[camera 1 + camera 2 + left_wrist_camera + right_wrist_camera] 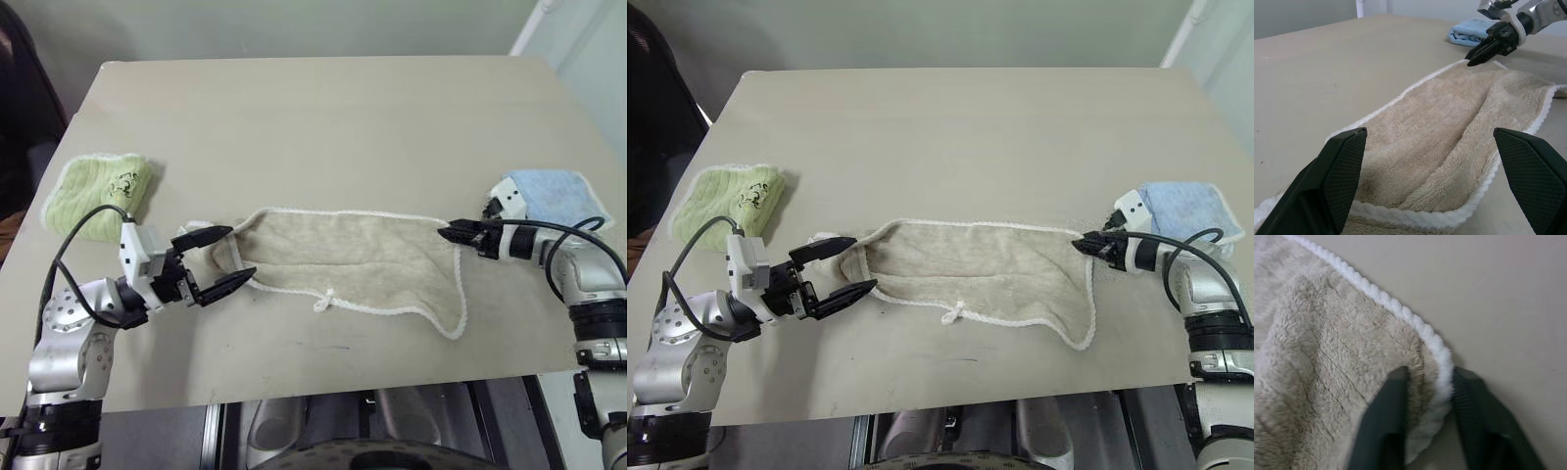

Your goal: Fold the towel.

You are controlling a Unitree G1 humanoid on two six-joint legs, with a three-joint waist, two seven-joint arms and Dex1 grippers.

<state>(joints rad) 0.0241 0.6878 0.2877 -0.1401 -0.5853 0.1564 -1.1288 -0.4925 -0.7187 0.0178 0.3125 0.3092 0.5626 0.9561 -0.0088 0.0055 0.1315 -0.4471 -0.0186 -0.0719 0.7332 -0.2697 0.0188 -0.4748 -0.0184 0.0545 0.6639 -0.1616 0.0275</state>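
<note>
The beige towel, edged in white with a small white loop tag, lies stretched left to right across the near half of the table. My left gripper is open at the towel's left end, and its two black fingers straddle the folded edge. At the far right corner, my right gripper is closing on the towel. The right wrist view shows the white edging lying between its fingers. The same right gripper also shows in the left wrist view, at the towel's far end.
A folded light-green towel lies at the table's left edge. A folded light-blue towel sits at the right edge, just behind my right gripper. The tan table stretches bare beyond the towel.
</note>
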